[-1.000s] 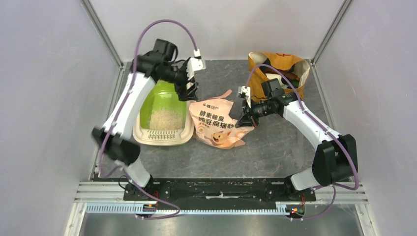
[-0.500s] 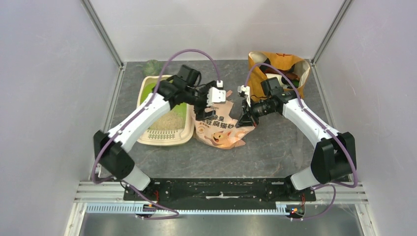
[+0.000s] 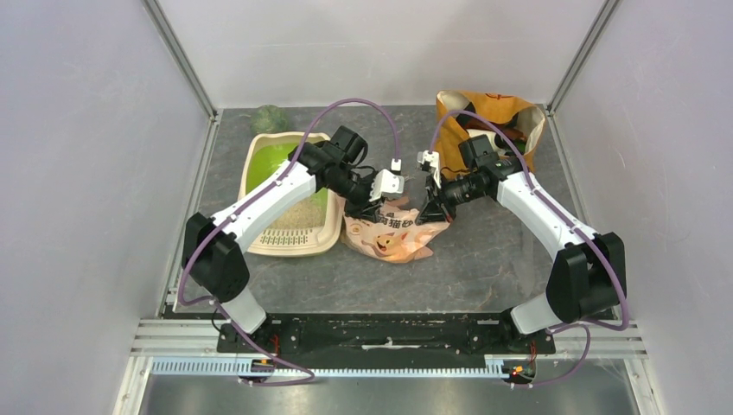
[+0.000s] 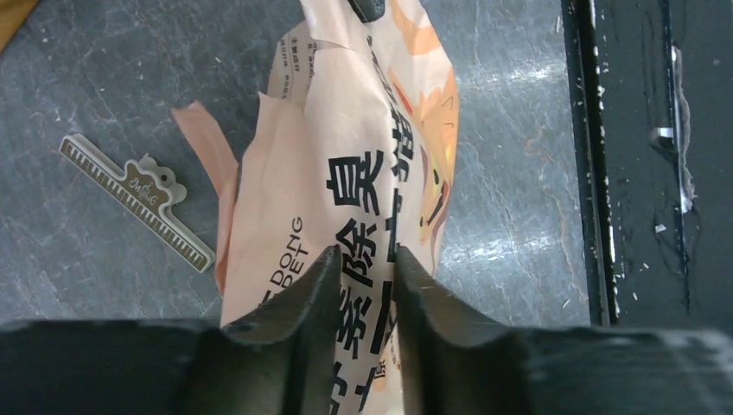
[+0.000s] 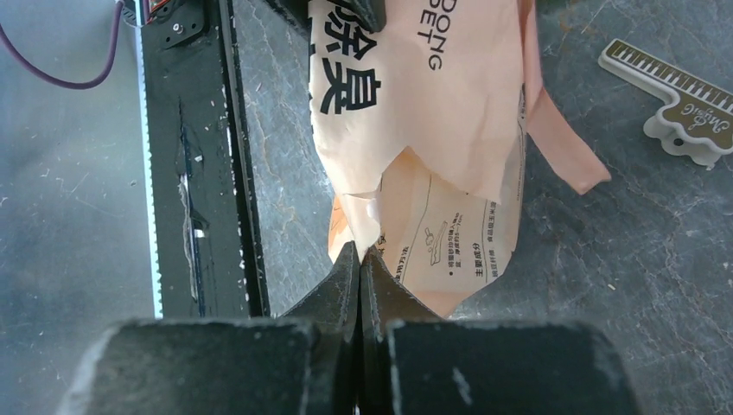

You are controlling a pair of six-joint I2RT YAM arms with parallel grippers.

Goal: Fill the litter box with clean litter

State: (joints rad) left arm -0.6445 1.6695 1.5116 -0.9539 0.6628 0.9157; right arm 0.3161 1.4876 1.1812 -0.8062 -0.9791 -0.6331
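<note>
Fixed view high behind, looking down, both wrist views close above the same peach bag (image 4: 346,164)

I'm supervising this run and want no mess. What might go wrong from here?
1. The right gripper pinches only a thin edge of the litter bag; lifted, that edge may slip out or tear.
2. The left gripper has its fingers apart over the bag, no hold yet; the bag lies beside the litter box, so tipping it early may spill granules outside.
3. The clip lies close to the bag and may get knocked.
</note>
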